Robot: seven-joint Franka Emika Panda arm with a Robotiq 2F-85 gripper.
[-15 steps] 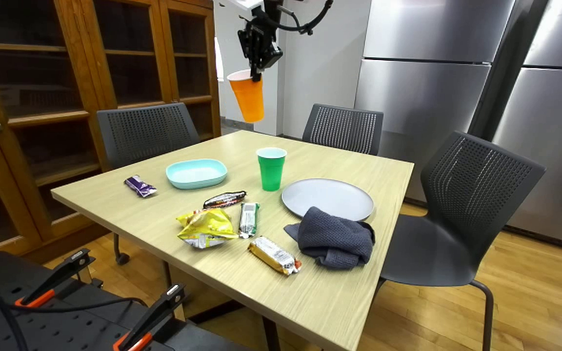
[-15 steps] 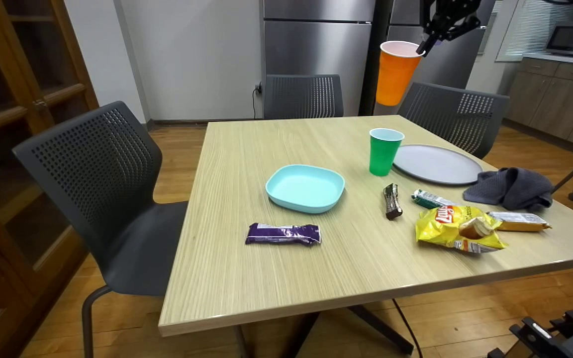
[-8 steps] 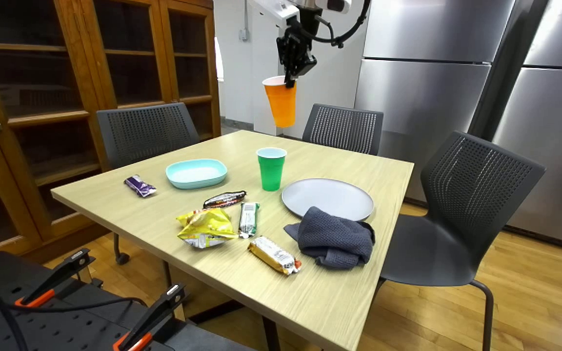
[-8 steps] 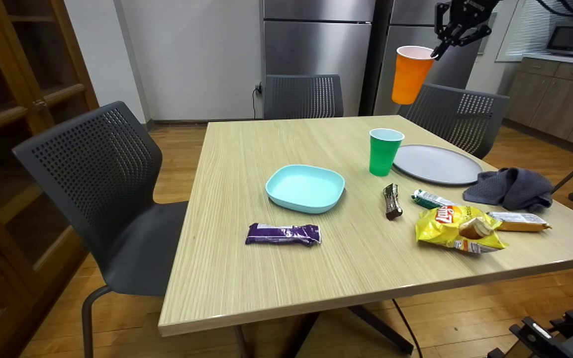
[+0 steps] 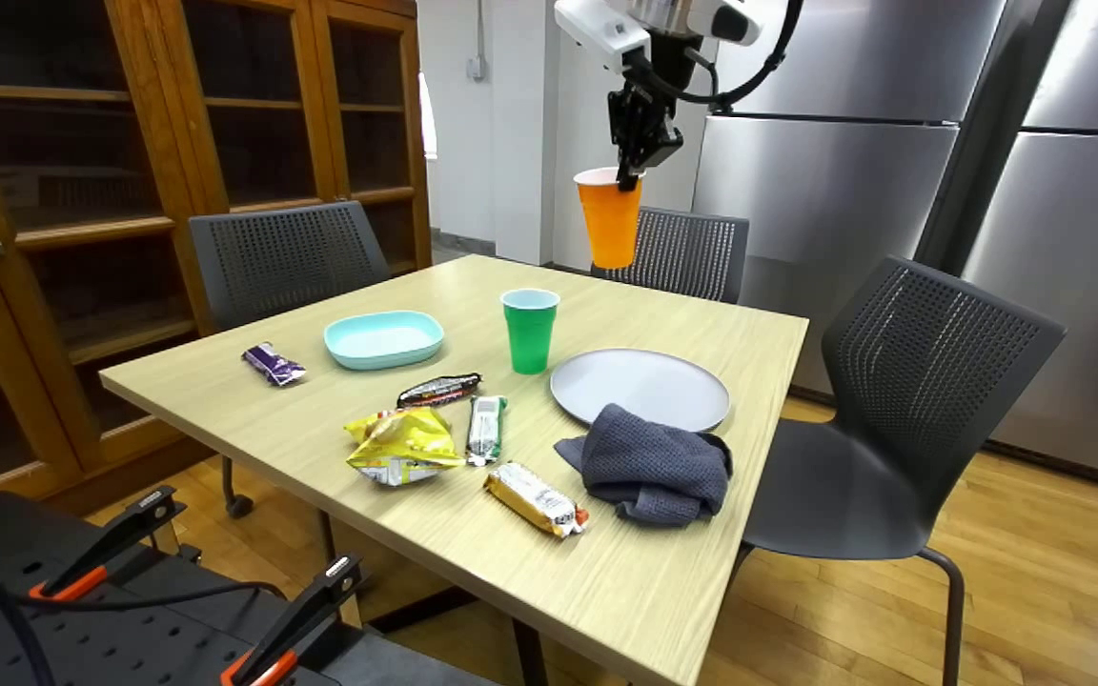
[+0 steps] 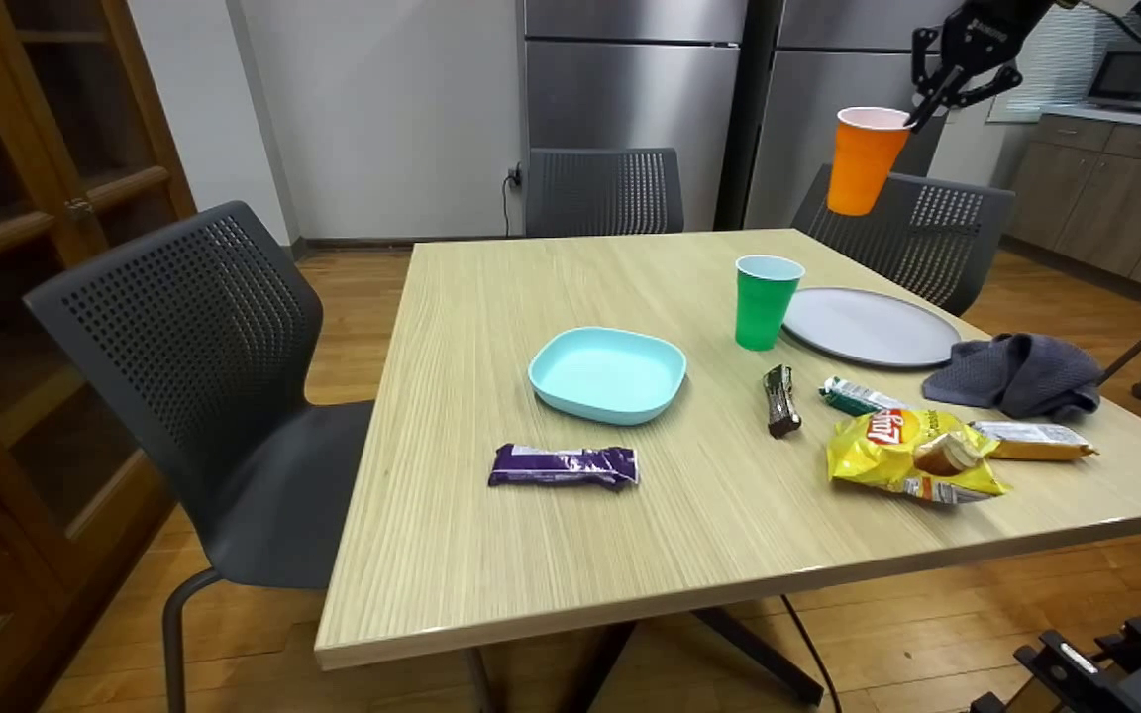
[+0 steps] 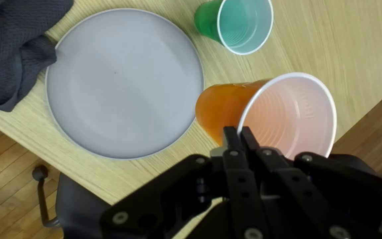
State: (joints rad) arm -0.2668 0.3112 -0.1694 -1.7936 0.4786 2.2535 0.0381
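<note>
My gripper [image 7: 239, 132] is shut on the rim of an orange cup [image 7: 224, 103], one finger inside the wall and one outside. In both exterior views the cup [image 5: 611, 229] hangs in the air above table height, slightly tilted, its white mouth facing up. It looks empty inside. A green cup [image 6: 764, 312] stands upright on the table beside a round grey plate [image 5: 644, 381]. From the wrist, the plate [image 7: 124, 83] shows left of the held cup, with the green cup [image 7: 207, 21] above. A dark grey towel [image 5: 659, 467] lies crumpled at the plate's edge.
On the table [image 6: 491, 287] are a light blue dish [image 6: 608, 376], a purple bar [image 6: 563, 466], a yellow chip bag [image 5: 406, 443], a gold bar [image 5: 535, 497], a green-white bar [image 5: 486, 429] and a dark bar [image 5: 439, 389]. Chairs [image 5: 892, 410] stand around it.
The gripper has carried the orange cup rightward in both exterior views, and somewhat lower. Its grip on the rim looks the same. Everything on the table has stayed put.
</note>
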